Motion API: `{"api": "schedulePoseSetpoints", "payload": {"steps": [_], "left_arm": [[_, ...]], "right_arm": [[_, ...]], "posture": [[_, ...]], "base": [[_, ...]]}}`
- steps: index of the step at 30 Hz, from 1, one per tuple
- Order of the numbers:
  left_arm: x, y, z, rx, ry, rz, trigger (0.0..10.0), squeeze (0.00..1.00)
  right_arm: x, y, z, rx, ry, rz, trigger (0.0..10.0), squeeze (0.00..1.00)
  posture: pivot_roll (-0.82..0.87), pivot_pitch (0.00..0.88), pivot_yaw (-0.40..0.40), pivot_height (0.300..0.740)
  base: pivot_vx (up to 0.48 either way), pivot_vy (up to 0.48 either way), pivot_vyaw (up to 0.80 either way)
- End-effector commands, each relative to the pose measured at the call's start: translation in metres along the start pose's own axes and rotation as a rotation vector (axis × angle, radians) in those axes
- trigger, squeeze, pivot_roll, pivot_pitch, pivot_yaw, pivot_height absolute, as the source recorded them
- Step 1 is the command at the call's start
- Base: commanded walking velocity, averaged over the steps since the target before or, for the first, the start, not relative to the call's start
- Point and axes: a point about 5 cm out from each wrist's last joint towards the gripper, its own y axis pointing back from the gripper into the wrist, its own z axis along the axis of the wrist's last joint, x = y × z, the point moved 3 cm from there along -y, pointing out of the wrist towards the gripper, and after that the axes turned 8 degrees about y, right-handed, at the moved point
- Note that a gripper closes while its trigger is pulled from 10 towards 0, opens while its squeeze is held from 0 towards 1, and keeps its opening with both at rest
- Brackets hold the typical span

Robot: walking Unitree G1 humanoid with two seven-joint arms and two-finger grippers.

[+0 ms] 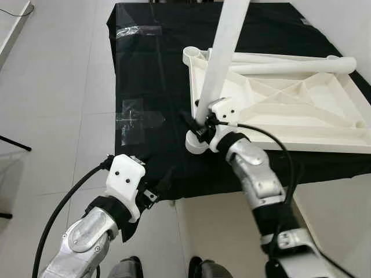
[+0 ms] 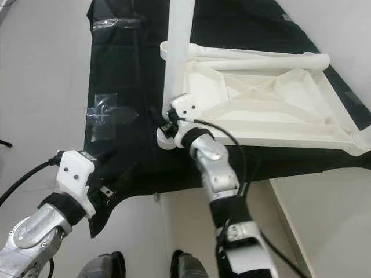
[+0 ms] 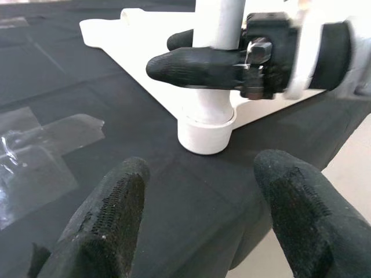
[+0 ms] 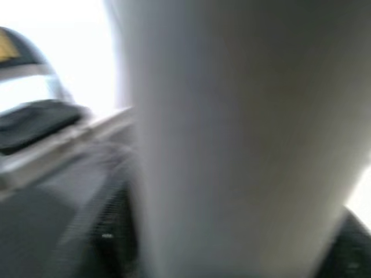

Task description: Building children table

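Note:
A white plastic table top (image 1: 301, 101) lies upside down on a black-covered table (image 1: 151, 63). A long white table leg (image 1: 223, 55) stands upright in the round corner socket (image 1: 196, 143) nearest me. My right gripper (image 1: 200, 124) is shut on the lower end of that leg, just above the socket; its black finger (image 3: 194, 63) wraps the tube. In the right wrist view the leg (image 4: 232, 139) is a blurred white column. Another white leg (image 1: 295, 65) lies across the far side of the table top. My left gripper (image 1: 159, 188) hangs open at the table's front edge, left of the socket.
Pieces of clear tape (image 1: 136, 119) stick to the black cloth left of the table top. A black cable (image 1: 272, 142) loops from my right wrist. Pale tiled floor (image 1: 52, 104) surrounds the table, and my feet (image 1: 165, 269) show below its front edge.

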Motion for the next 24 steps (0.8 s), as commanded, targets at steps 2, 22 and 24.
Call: {"api": "schedulePoseSetpoints", "payload": {"steps": [2, 22, 24], "left_arm": [[0.0, 0.001, -0.003, 0.017, -0.002, -0.004, 10.0, 0.0], [-0.003, 0.001, -0.003, 0.016, -0.001, -0.011, 10.0, 0.0], [-0.004, 0.001, -0.003, 0.017, -0.001, -0.012, 10.0, 0.0]], "right_arm": [[0.004, 0.001, 0.022, -0.098, -0.006, 0.174, 10.0, 0.0], [0.002, -0.002, 0.039, -0.087, 0.103, 0.64, 0.0, 0.0], [0.002, -0.003, 0.033, -0.073, 0.108, 0.628, 0.0, 0.0]], "posture": [[0.11, 0.241, -0.096, 0.74], [0.13, 0.244, -0.098, 0.74], [0.13, 0.243, -0.099, 0.74]], "base": [[0.0, 0.0, 0.0], [0.0, 0.0, 0.0], [0.0, 0.0, 0.0]]}}
